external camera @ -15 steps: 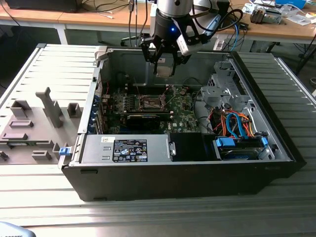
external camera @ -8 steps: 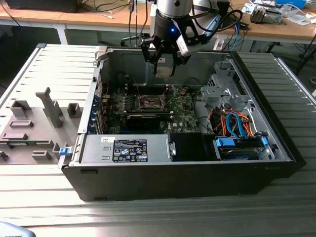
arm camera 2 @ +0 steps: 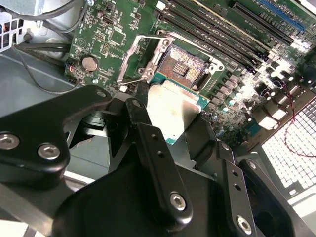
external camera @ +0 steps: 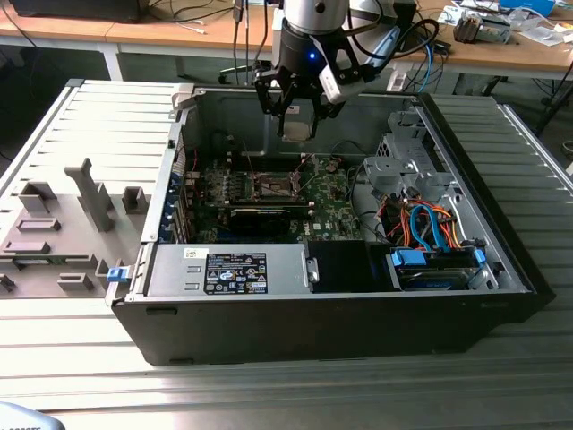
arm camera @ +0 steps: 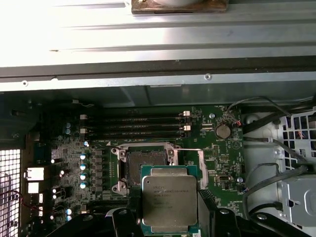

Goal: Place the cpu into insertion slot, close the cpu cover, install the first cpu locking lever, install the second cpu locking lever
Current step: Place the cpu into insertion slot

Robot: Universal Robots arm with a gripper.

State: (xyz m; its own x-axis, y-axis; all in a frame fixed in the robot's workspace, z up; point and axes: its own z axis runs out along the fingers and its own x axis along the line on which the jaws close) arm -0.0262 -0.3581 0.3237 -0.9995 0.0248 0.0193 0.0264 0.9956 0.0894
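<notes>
Pinching the cpu [arm camera: 170, 197] by opposite edges, it seems, the jaws hold a presumably light, stiff, fragile chip above the insertion slot [arm camera: 146, 169].

The cpu [arm camera: 169, 199], silver-grey face showing, is clamped between the black fingers [arm camera: 122, 220] of the tool [arm camera: 170, 219] and held over the green circuit board [arm camera: 217, 163]. Just beyond it lies the insertion slot [arm camera: 146, 165], its dark centre bare inside the metal rim. Further on run long memory slots [arm camera: 133, 126] with a coin cell [arm camera: 223, 131] near their end, and past those is the pale metal case wall [arm camera: 158, 44].
</notes>
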